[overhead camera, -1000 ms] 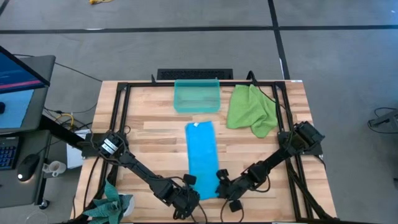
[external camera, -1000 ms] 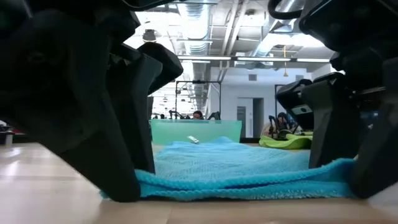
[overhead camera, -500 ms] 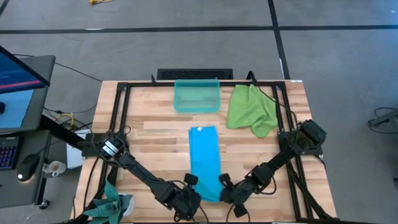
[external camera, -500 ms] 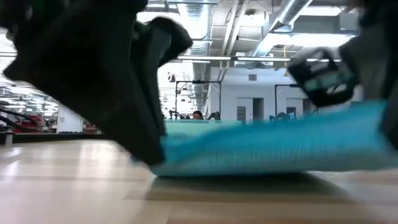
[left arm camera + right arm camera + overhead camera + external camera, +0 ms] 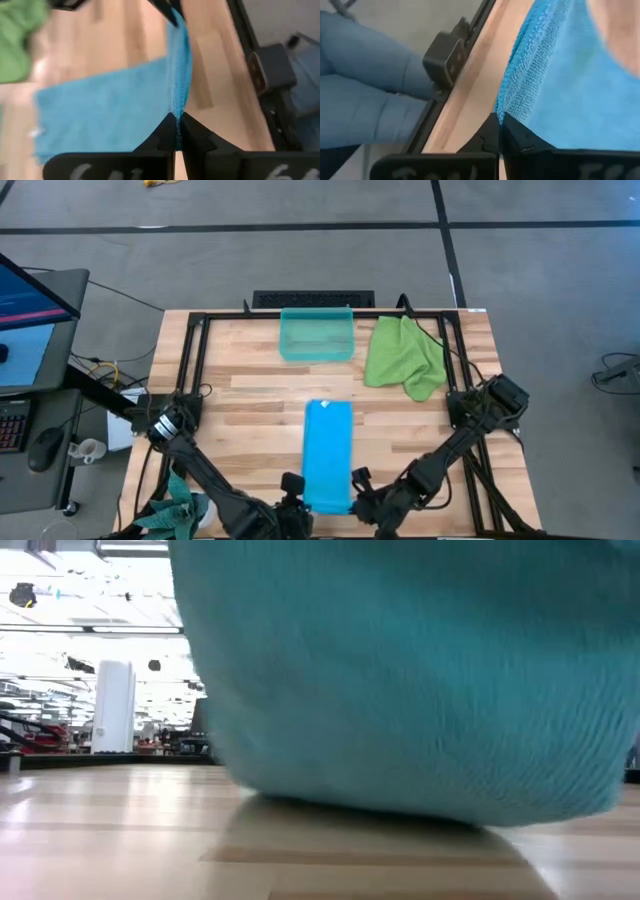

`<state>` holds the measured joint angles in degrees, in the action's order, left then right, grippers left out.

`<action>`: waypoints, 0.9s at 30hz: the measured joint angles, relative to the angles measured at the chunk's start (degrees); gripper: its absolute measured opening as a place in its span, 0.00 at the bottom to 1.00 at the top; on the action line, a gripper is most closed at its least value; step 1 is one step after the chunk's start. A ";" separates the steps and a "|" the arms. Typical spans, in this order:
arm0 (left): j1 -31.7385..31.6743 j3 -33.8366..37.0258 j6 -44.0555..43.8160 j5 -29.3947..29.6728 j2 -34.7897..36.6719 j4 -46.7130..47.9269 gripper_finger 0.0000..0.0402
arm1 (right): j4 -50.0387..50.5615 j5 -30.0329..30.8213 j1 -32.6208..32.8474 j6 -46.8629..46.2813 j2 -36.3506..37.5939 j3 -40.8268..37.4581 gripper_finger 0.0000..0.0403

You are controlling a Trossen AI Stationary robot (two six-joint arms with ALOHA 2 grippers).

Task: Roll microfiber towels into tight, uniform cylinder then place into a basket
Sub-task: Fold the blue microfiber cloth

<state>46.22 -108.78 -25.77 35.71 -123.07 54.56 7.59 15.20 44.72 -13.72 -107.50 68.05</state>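
The sky-blue towel, folded into a narrow strip, runs from the table's middle to its near edge. Its far end lies on the wood, and its near end is raised, filling the low view. My left gripper is shut on the near left corner. My right gripper is shut on the near right corner. The lime green towel lies crumpled at the far right. The teal basket stands at the far edge, holding nothing. My left gripper pinches the blue towel's near edge at its left corner between its two fingers, slanting down from the left side. The cloth rises from the fingers as a raised fold. My right gripper pinches the near right corner between its two fingers, slanting down from the right side. That end is held up off the table.
A darker teal-green cloth hangs off the near left corner. Black frame rails run along the table's sides. A person's blue-clad legs show beyond the table edge in the right wrist view. Bare wood lies on both sides of the strip.
Both grippers have shut on the blue towel's near corners, then risen and drawn back toward the table's near edge. The towel's near end has been lifted off the wood, while its far end has slid along the table toward the near edge.
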 joint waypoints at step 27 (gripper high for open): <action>-10.64 7.19 -12.58 18.45 0.06 20.14 0.01 | 32.12 20.84 -12.25 0.00 0.02 5.71 0.04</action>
<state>35.57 -101.59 -38.35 54.16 -123.01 74.70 39.71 36.04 32.47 -13.71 -107.48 73.76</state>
